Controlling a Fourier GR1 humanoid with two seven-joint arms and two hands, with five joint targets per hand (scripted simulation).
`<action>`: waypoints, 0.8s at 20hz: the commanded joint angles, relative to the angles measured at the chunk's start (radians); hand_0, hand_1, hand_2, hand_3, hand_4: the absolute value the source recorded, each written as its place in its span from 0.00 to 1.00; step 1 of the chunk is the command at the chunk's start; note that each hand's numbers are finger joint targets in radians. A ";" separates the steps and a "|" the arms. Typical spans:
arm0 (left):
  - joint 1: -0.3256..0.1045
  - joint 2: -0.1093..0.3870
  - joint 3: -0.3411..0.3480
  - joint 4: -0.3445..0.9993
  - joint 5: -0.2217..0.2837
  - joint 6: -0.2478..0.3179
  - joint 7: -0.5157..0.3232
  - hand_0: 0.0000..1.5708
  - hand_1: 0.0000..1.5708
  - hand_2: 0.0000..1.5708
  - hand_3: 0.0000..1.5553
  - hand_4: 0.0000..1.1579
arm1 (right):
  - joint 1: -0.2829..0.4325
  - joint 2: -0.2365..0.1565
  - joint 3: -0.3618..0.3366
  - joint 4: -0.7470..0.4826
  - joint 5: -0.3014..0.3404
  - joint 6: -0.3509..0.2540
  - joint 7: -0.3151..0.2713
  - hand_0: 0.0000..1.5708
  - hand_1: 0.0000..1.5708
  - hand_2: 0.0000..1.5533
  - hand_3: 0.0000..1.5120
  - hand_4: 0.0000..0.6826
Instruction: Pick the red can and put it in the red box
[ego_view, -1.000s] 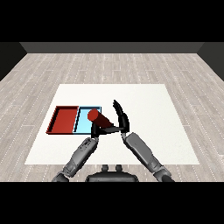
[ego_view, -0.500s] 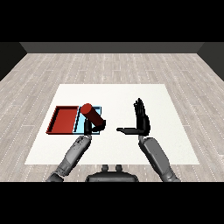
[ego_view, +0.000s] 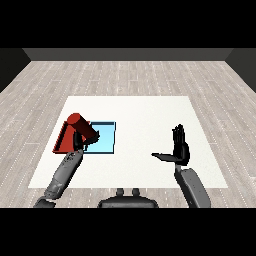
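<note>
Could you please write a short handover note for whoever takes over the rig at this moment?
Left hand: curled round the red can, holding it tilted above the red tray.
Right hand: open, fingers straight and upright, holding nothing, over the table's right side.
Light blue tray: beside the red tray, on its right.
Done: can picked up and carried over to the red tray.
Left: lower the can into the red tray, release it, and withdraw the left hand.

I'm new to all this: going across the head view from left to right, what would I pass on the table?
Red tray → red can held in the left hand → light blue tray → bare white table → open right hand.
</note>
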 joint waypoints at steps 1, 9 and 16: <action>-0.016 0.080 0.115 0.110 0.051 -0.091 -0.016 1.00 1.00 0.99 0.94 0.94 | 0.087 -0.033 -0.018 -0.065 0.026 -0.009 0.013 0.00 0.00 0.00 0.00 0.00; -0.249 0.107 0.162 0.603 -0.030 -0.140 -0.007 1.00 1.00 0.99 0.95 0.94 | -0.049 0.009 -0.063 0.146 0.052 -0.028 0.023 0.00 0.00 0.00 0.00 0.00; -0.410 0.031 0.165 0.922 -0.095 -0.087 0.027 0.99 0.99 0.93 0.92 0.87 | -0.064 0.033 -0.088 0.273 0.025 0.043 -0.045 0.00 0.00 0.00 0.00 0.00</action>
